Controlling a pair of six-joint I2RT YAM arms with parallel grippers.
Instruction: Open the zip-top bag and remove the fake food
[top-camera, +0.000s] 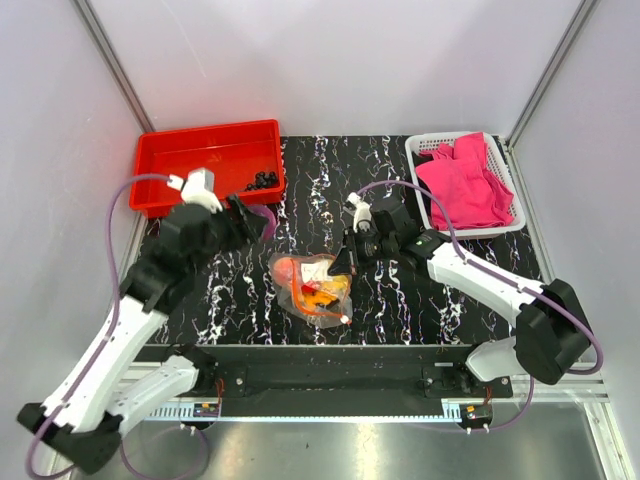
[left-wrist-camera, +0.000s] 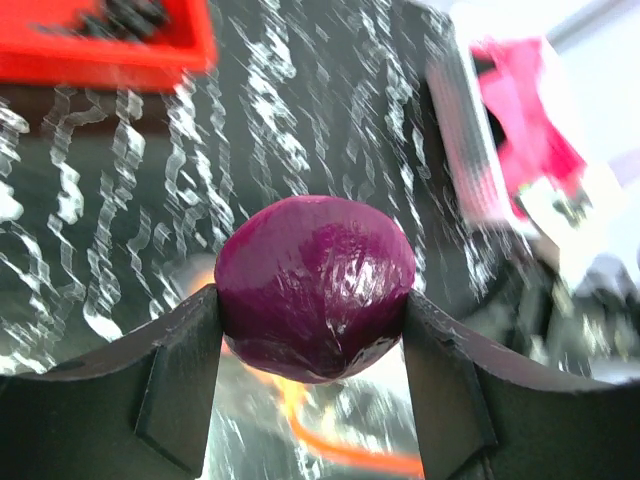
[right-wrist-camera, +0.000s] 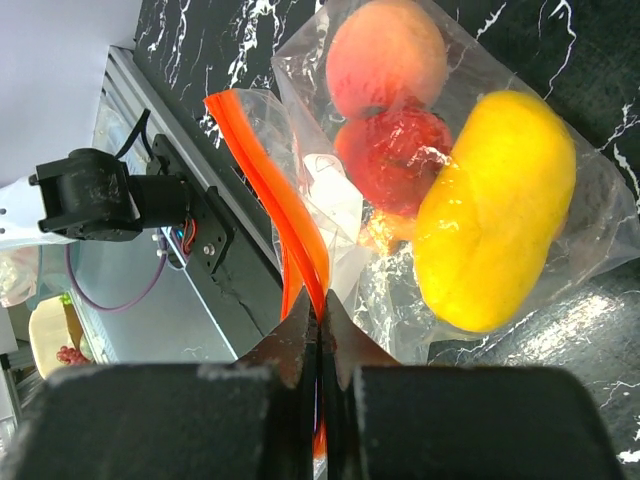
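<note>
My left end effector (left-wrist-camera: 312, 312) is partway open and clamped on the purple round piece (left-wrist-camera: 315, 285) of fake food, one finger pressed to each side, held above the tabletop (top-camera: 400, 300) near the red tray (top-camera: 200, 165). My right end effector (right-wrist-camera: 318, 312) is fully closed, its tips pinching the zip-top bag (right-wrist-camera: 335, 205) at the orange-red zip strip (right-wrist-camera: 270, 190). The bag lies on the tabletop between the two arms, and through the clear plastic I see a yellow oval fruit (right-wrist-camera: 495, 215), a peach-like ball (right-wrist-camera: 385, 55) and a red piece (right-wrist-camera: 395, 160) packed together. Some orange shows behind the yellow fruit, but I cannot make out what it is. The closed fingertips hide where the strip runs between them. Everything behind the purple piece in the left wrist view is smeared. A few small dark things sit in the tray's corner, too small to identify.
</note>
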